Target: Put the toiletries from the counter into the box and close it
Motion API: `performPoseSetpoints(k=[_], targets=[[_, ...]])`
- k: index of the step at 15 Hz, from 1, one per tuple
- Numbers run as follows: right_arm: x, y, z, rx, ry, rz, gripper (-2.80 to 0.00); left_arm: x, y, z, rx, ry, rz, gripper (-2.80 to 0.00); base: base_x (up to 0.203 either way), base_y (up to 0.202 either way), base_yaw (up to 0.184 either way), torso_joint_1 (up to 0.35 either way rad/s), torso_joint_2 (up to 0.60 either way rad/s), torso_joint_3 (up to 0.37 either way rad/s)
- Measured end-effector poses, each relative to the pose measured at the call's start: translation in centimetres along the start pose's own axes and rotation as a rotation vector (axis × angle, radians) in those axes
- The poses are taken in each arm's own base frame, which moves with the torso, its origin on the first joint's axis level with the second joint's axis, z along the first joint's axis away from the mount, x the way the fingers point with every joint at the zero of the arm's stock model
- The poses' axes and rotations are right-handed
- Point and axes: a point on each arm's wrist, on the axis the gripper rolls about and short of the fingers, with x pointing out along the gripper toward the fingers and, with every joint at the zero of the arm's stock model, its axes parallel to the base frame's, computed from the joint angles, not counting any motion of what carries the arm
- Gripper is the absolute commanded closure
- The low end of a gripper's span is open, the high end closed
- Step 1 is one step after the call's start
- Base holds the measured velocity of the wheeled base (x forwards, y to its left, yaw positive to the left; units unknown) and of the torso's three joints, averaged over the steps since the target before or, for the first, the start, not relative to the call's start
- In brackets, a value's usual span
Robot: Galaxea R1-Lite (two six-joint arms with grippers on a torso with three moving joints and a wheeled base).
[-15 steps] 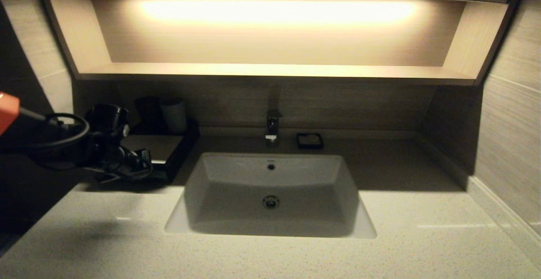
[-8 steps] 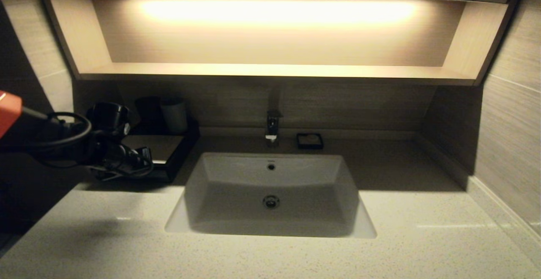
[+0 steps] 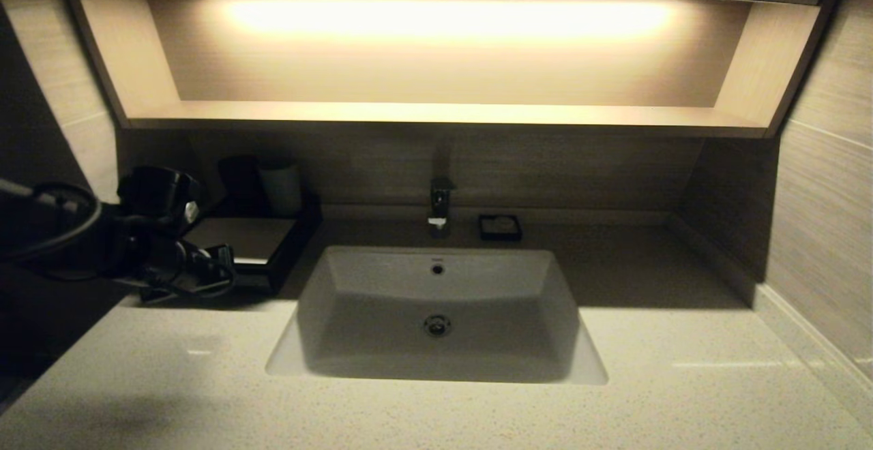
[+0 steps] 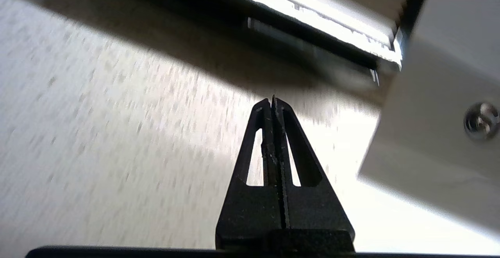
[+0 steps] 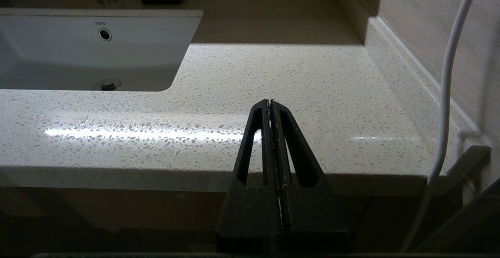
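Note:
A black box (image 3: 269, 249) with a pale flat top stands at the back left of the counter; in the left wrist view it is a dark band (image 4: 273, 35) beyond the fingertips. No loose toiletries show on the counter. My left gripper (image 3: 225, 257) is shut and empty, low over the speckled counter just in front of the box, with its tip (image 4: 272, 101) short of the box's shadow. My right gripper (image 5: 270, 101) is shut and empty at the counter's front edge, right of the sink, out of the head view.
The white sink (image 3: 354, 279) fills the middle of the counter and also shows in both wrist views (image 4: 437, 133) (image 5: 47, 47). The faucet (image 3: 440, 204) and a black soap dish (image 3: 500, 226) stand behind it. Two cups (image 3: 281, 185) stand behind the box. A white cable (image 5: 449, 74) hangs at the right wall.
My left arm has drawn back to the left and slightly up, away from the box; its orange part has left the head view. The gripper stays shut.

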Motion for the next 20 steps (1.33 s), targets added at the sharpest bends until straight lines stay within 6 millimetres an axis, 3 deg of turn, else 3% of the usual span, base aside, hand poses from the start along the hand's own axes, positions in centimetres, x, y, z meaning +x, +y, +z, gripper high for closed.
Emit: performPoseSetpoints(k=[10, 15, 20], targets=[[0.0, 0.0, 0.0, 0.000, 0.000, 0.000, 0.00, -8.7, 1.0, -3.2, 0.072, -0.115, -0.048, 0.00, 0.000, 0.000, 0.000, 0.000, 0.00, 0.000], [0.0, 0.0, 0.0, 0.000, 0.000, 0.000, 0.00, -13.3, 0.0, -6.4, 0.154, -0.183, -0.148, 0.00, 0.000, 0.000, 0.000, 0.000, 0.00, 0.000], [0.0, 0.0, 0.0, 0.000, 0.000, 0.000, 0.00, -16.7, 1.1, -9.1, 0.219, -0.264, -0.191, 0.00, 0.000, 0.000, 0.000, 0.000, 0.00, 0.000]])
